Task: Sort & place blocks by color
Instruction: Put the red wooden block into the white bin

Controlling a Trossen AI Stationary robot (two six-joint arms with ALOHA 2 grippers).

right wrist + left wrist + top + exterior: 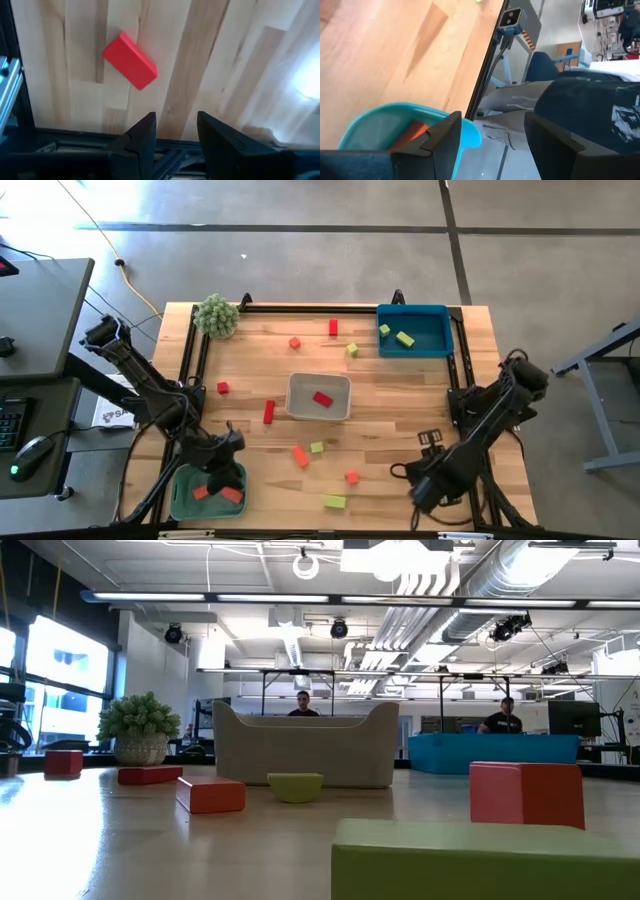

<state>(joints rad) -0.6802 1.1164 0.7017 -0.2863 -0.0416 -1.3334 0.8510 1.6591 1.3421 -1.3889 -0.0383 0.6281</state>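
Red, orange-red and yellow-green blocks lie scattered flat on the wooden table, among them a red bar (269,412), an orange block (300,456) and a yellow-green one (334,502). My left gripper (224,478) hangs open over the teal tray (182,498) at the near left, which holds two orange blocks (232,495); nothing is between its fingers (492,135). My right gripper (426,492) points down over the table's near right part, open by a narrow gap (176,132), above bare wood. An orange-red block (130,61) lies a little beyond its fingertips.
A white tray (300,408) in the middle holds a red block. A blue tray (440,345) at the far right holds two yellow-green blocks. A fuzzy green plant (216,315) stands at the far left. A black rail (196,360) frames the table.
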